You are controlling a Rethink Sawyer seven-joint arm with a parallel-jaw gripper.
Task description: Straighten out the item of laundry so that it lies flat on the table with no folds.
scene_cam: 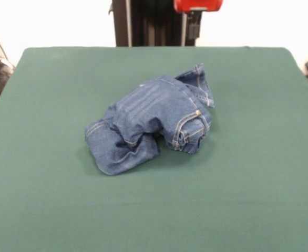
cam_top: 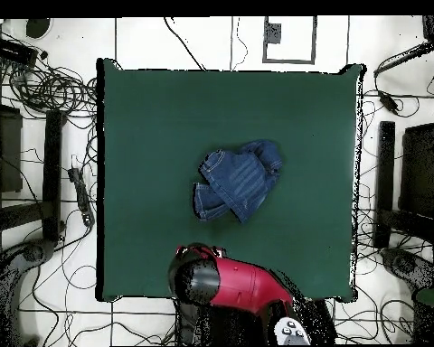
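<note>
Jeans lie crumpled mid-table, well apart from the drawn-back arm.

No readable text, labels, brands or numbers in either view; nothing legible on jeans, bench or arm.

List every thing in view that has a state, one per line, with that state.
jeans: crumpled in a heap near the middle of the table, legs folded over each other, not flat.
table: green cover smooth, bearing only the jeans.
arm: drawn back at the table's edge by the robot's base, not touching the jeans.
gripper: open or shut cannot be told.
</note>
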